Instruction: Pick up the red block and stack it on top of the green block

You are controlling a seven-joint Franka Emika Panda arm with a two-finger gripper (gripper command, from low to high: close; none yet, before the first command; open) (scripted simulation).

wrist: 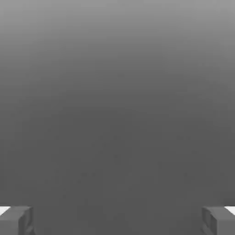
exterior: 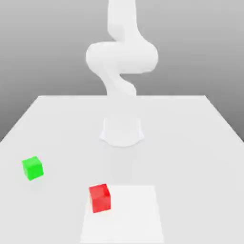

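Pale, smooth tabletop [exterior: 190,167] lies before you, with a grey backdrop behind. Your Panda gripper [wrist: 117,220] has its two fingers spread wide. Apart from it, the red cube [exterior: 100,198] sits flat on the table, equal-sided, its edges turned slightly off square to the white patch [exterior: 128,224]. The green cube [exterior: 33,168], also apart from your gripper, sits angled towards the exterior view's left.

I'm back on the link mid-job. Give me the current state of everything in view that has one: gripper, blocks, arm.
Gripper: open, nothing between the fingers.
Red block: resting on the white patch, near its edge on the exterior view's left, not stacked.
Green block: resting on the table, nothing on top.
Arm: raised, clear of both blocks.
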